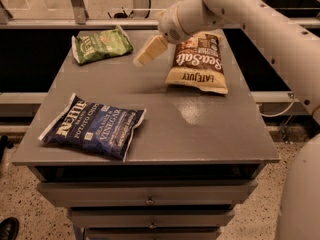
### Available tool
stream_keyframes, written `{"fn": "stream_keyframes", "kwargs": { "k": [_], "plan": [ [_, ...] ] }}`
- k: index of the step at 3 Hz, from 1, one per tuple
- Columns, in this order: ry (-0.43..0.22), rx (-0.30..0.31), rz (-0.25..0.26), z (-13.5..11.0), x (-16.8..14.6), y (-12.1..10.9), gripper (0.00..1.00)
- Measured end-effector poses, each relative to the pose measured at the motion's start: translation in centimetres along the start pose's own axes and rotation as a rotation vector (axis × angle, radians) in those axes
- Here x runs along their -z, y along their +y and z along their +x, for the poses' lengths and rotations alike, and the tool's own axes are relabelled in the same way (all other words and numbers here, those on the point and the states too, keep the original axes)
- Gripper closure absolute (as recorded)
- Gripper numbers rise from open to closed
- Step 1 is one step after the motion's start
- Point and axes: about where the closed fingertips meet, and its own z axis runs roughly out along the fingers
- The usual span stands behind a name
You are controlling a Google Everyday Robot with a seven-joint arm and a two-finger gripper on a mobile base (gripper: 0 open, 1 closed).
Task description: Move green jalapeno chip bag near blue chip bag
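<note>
The grey tabletop (pixel 200 134) fills most of the view. It sits on a cabinet with drawers (pixel 150 194) stacked below its front edge, and a dull patch of glare lies on the surface right of centre. The pale robot arm (pixel 260 24) comes in from the right side and bends across the far part of the tabletop, above the back right corner. The blue chip bag (pixel 92 126) is the biggest of the three bags. It lies flat near the front left corner, its white lettering running at a slant and its white edge seams showing at both ends. A brown-and-cream bag (pixel 197 64) lies flat at the back, right of centre, with its print upside down from this side and its top end partly under the arm. The green jalapeno chip bag (pixel 101 45) is small and crinkled. It lies at the back left corner, well apart from the blue chip bag and with bare tabletop between them. The cream-coloured claw (pixel 141 59) hangs tilted above the tabletop, between the green bag and the brown-and-cream bag, pointing down and to the left and touching neither. I cannot tell whether the claw is spread or pressed together. A dark shoe (pixel 7 228) shows on the speckled floor at the lower left.
</note>
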Motion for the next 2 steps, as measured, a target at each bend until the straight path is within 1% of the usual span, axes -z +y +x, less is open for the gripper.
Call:
{"fn": "stream_keyframes", "kwargs": {
  "k": [1,2],
  "plan": [
    [-0.061,-0.059,0.030,-1.7,-4.1,-2.0,0.00],
    [-0.088,-0.115,0.032,-3.6,-8.9,-2.5,0.00]
  ]
}}
